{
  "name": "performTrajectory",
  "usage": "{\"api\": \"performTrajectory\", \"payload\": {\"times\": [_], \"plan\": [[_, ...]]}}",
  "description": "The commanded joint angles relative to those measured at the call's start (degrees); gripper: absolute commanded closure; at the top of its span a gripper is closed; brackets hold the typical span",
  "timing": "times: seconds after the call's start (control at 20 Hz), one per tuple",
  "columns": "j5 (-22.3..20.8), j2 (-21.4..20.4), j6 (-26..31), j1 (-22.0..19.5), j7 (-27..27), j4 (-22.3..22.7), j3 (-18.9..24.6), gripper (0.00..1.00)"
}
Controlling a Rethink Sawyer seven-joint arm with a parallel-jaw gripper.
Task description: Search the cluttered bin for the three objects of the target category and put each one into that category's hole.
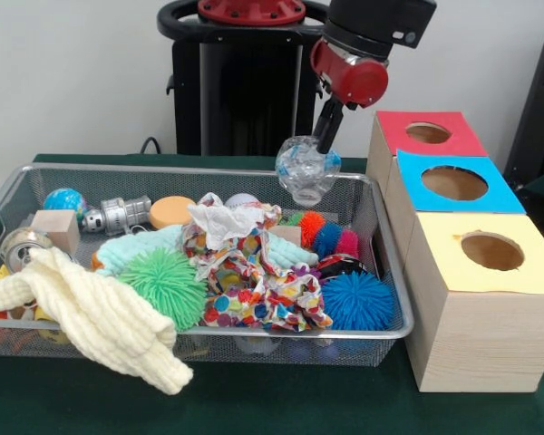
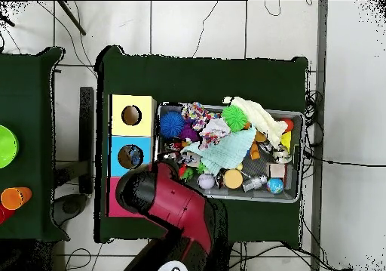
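1. While the arm hangs over the far right corner of the bin (image 1: pixel 199 169), the claw (image 1: pixel 323 143) holds one crinkly plastic piece (image 1: pixel 306 169) in the air, at about the height of the far rim.
2. The piece looks very light and thin. I judge it soft and easy to crush, so it will bend under pressure but not break.
3. Its shiny skin is probably slippery, and a loose fold can slide out. A hold on a thick, bunched part seems safer than one on a single edge.
4. The claw is closed on the top of the piece, and most of the piece hangs below it. How narrow the gap is I cannot tell, because the plastic hides the tips.
5. The claw touches nothing else; the toys and cloths in the bin lie below it.
6. The blue hole (image 1: pixel 454 183) is to the right in the front view, in the middle box between the red and yellow ones, near the piece but apart from it.
7. From overhead, the arm covers the piece and the claw, and only the blue and yellow holes show beside it.
8. Any other plastic pieces I cannot pick out for sure in the clutter.
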Motion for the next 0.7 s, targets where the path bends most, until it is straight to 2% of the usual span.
{"api": "performTrajectory", "payload": {"times": [0.05,0.7], "plan": [[-3.2,-0.6,4.4,-1.5,0.4,1.5,8.6,1.00],[-3.2,-0.6,7.0,0.4,4.0,0.4,8.1,1.00]]}}
